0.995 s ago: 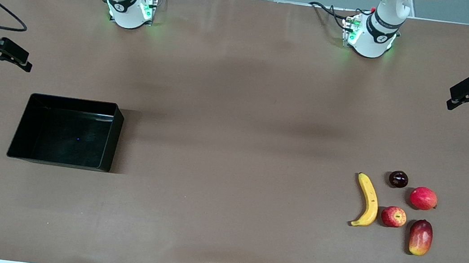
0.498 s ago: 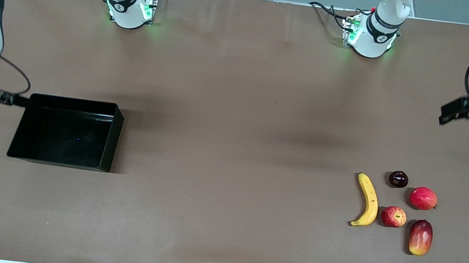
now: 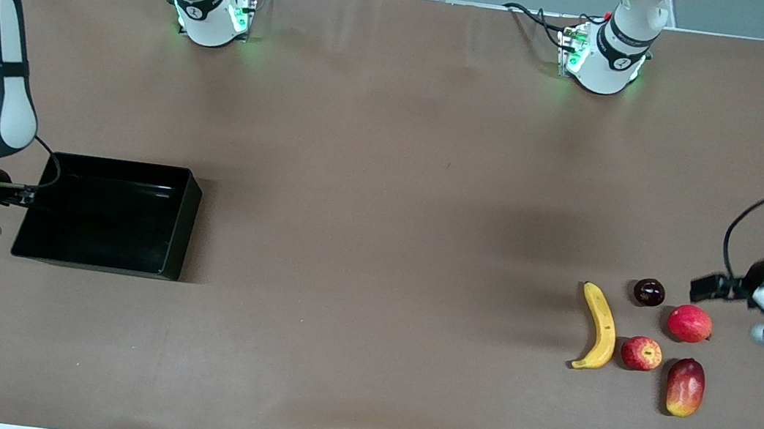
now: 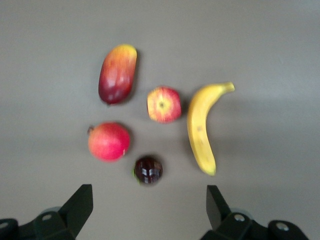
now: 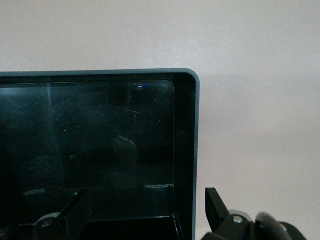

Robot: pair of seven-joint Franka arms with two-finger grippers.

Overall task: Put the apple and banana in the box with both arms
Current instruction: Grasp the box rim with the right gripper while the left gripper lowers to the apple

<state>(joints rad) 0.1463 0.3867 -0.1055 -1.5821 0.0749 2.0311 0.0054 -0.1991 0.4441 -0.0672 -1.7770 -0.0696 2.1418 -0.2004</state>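
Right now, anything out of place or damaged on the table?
Nothing stands out. The banana, apple, mango and two other fruits lie intact in a cluster at the left arm's end. The black box sits flat and empty at the right arm's end.

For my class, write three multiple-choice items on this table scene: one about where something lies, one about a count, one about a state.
1. The apple lies beside the
A. banana
B. box
C. right arm's base

2. How many fruits are on the table?
A. three
B. five
C. seven

3. The left pincer is
A. shut on the banana
B. shut on the apple
C. open, holding nothing

Key:
1 A: apple and banana lie side by side at the left arm's end.
2 B: banana, apple, mango, pinkish-red fruit, dark round fruit.
3 C: in the left wrist view its fingers stand wide apart over the fruits.
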